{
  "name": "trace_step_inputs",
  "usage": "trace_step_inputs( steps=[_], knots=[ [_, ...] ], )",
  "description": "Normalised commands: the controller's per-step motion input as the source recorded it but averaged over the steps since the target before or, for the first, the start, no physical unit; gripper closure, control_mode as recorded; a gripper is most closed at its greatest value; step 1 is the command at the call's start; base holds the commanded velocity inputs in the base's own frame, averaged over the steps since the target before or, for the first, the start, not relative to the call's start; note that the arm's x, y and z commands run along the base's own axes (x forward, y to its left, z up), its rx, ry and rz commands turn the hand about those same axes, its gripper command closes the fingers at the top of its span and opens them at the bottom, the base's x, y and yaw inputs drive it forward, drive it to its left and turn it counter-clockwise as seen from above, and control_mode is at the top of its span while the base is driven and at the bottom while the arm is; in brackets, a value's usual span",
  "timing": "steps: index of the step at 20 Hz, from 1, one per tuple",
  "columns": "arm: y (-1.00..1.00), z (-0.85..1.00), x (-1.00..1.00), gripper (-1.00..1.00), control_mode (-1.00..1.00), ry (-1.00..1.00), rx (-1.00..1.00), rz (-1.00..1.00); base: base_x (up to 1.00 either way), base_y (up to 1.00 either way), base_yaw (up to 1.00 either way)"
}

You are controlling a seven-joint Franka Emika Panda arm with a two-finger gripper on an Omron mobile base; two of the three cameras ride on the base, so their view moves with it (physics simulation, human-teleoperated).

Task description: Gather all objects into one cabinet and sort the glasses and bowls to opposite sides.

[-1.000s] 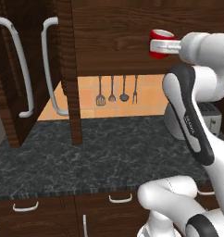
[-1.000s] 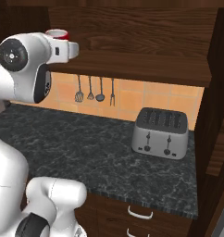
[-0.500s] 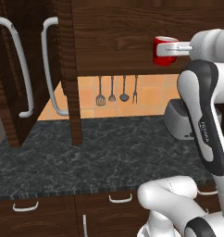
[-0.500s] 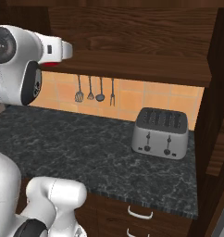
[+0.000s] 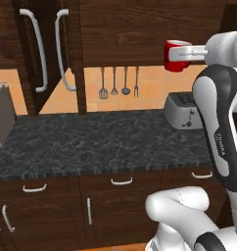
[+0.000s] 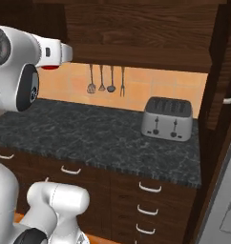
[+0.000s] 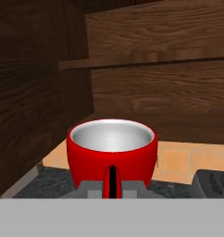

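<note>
Gripper (image 5: 185, 51) pinches the red mug (image 5: 176, 55) by its handle, upright, high above the counter (image 5: 101, 142), to the left of the toaster (image 5: 181, 111).

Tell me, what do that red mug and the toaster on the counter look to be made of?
The red mug looks like glazed ceramic or enamel: glossy red outside, smooth pale grey inside. The toaster seems brushed metal, silver-grey with a soft sheen. Everything is rendered, so both are guesses from the surface look alone.

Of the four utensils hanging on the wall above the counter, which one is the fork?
The rightmost utensil, nearest the toaster. It ends in prongs; the other three end in broad heads.
</note>
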Motion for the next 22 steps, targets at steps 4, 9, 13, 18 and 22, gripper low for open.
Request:
trace_step_inputs(
  steps=[4, 9, 13, 18, 22],
  knots=[
    [0.0, 0.0, 0.0, 1.0, 1.0, 0.0, 0.0, 0.0, -1.0, 0.0, -0.04],
    [0.0, 0.0, 0.0, 1.0, 1.0, 0.0, 0.0, 0.0, -0.67, 0.1, -0.01],
    [0.0, 0.0, 0.0, 1.0, 1.0, 0.0, 0.0, 0.0, -0.55, 0.42, -0.04],
    [0.0, 0.0, 0.0, 1.0, 1.0, 0.0, 0.0, 0.0, -0.06, 0.92, -0.06],
    [0.0, 0.0, 0.0, 1.0, 1.0, 0.0, 0.0, 0.0, -0.29, 0.83, -0.07]
  ],
)
